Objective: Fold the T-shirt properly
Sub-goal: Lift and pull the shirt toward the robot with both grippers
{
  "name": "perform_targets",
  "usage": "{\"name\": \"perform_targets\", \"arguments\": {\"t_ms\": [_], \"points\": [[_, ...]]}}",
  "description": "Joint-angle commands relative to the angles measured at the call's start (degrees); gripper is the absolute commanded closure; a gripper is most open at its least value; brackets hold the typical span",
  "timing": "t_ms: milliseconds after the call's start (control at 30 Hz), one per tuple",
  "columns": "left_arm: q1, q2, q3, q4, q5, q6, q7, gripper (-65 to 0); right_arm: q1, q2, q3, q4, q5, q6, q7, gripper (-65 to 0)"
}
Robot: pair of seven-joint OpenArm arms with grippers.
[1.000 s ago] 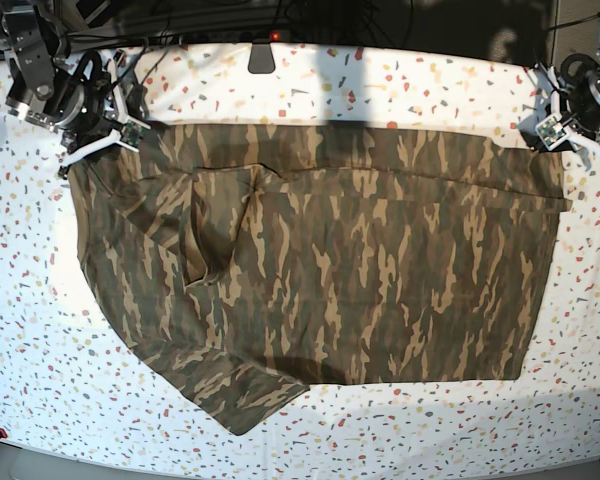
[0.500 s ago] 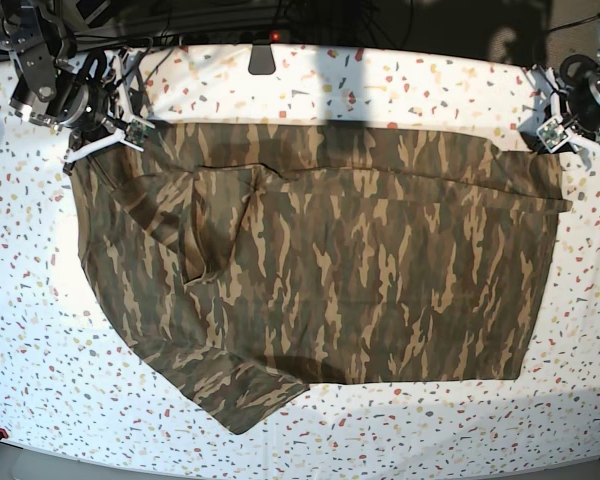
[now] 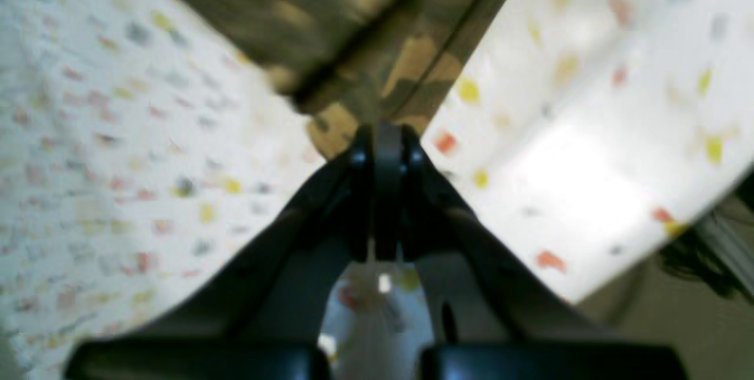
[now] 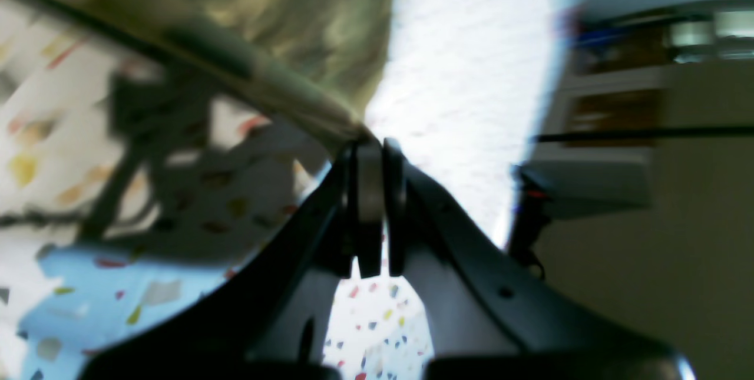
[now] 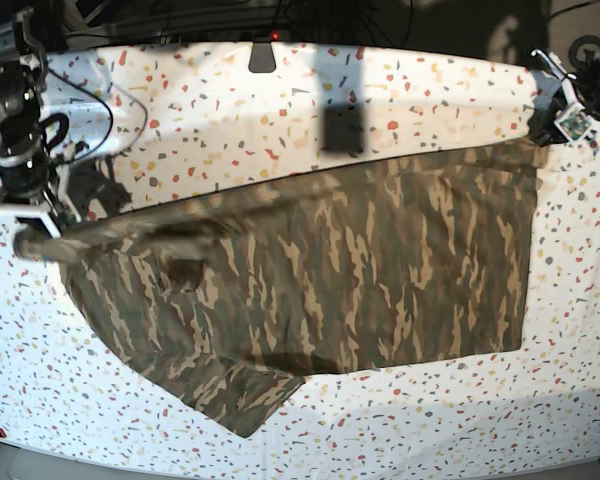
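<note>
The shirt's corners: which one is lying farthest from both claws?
The sleeve corner of the T-shirt at the table's near edge; the right claw and left claw pinch far corners.

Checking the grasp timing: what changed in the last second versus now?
The right end effector closed on the far corner of the olive, brown and tan camouflage cloth T-shirt and lifted it up and toward the near side. The left end effector raised its corner too. The far edge now hangs taut between them, off the speckled white table. Unchanged: the near hem and sleeve lie flat on the table.
</note>
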State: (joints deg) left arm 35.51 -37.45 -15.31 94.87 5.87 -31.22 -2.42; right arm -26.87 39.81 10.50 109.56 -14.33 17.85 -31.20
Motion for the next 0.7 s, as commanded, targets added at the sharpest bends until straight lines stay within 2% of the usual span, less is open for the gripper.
{"name": "perform_targets", "arguments": {"t_ms": [0,233,367,500,667], "points": [[1.22,-1.42,-1.73,0.81,0.02,1.25,0.42,0.0,-1.86,0.17,1.05,0.46,1.18,0.20,-0.59,0.0],[3.91,-1.16,-2.67,2.43,0.04,1.16,0.68,0.0,-9.11,-0.15,3.21,0.63,1.33,0.15,1.55,0.0],[3.89,1.42,-2.67,2.43,0.07,1.01,0.66,0.0,-12.57,-0.15,3.21,0.63,1.36,0.11,1.90,0.0],[3.87,3.50,-2.67,2.43,0.09,1.01,0.28,0.0,-13.20,-0.13,3.21,0.63,1.53,0.09,2.10,0.0],[3.85,3.78,-2.67,2.43,0.07,1.01,-0.85,0.0,-12.98,-0.13,3.19,0.70,1.55,0.17,3.93,0.0]]}}
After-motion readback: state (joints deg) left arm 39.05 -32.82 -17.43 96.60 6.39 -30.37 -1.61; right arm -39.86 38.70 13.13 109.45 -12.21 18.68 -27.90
